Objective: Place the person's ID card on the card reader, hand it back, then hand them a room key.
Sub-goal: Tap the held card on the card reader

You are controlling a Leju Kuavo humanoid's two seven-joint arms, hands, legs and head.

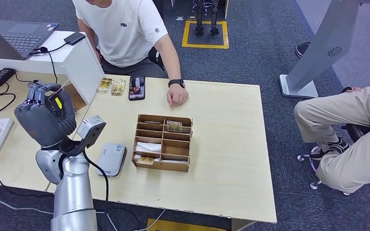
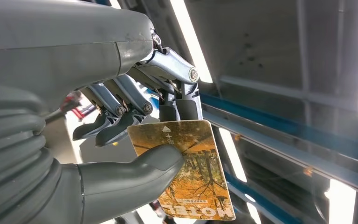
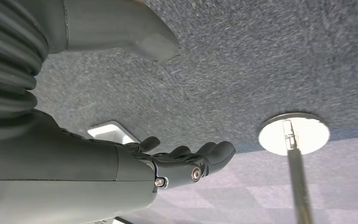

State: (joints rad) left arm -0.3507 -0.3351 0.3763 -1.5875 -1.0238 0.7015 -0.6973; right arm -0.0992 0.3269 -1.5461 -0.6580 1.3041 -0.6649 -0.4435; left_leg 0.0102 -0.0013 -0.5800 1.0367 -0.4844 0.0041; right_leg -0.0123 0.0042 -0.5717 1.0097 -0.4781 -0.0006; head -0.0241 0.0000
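Observation:
My left hand (image 1: 46, 113) is raised above the table's left end, its back toward me. It pinches an orange room key card (image 2: 196, 177), printed HOTEL, between thumb and fingers; a yellow sliver of the card (image 1: 58, 102) peeks past the fingers. The grey card reader (image 1: 111, 158) lies on the table just right of my forearm. A wooden organizer (image 1: 163, 143) holding more cards stands beside it. The person in a white shirt sits across the table, one hand (image 1: 177, 96) resting on it. My right hand (image 3: 121, 163) hangs over the carpet, fingers apart and empty.
Two cards (image 1: 111, 86) and a phone (image 1: 137, 87) lie at the table's far edge near the person. A laptop (image 1: 21, 36), a white box and cables crowd the far left. Another seated person's legs (image 1: 347, 139) are at the right. A grey stand (image 1: 313, 57) is behind.

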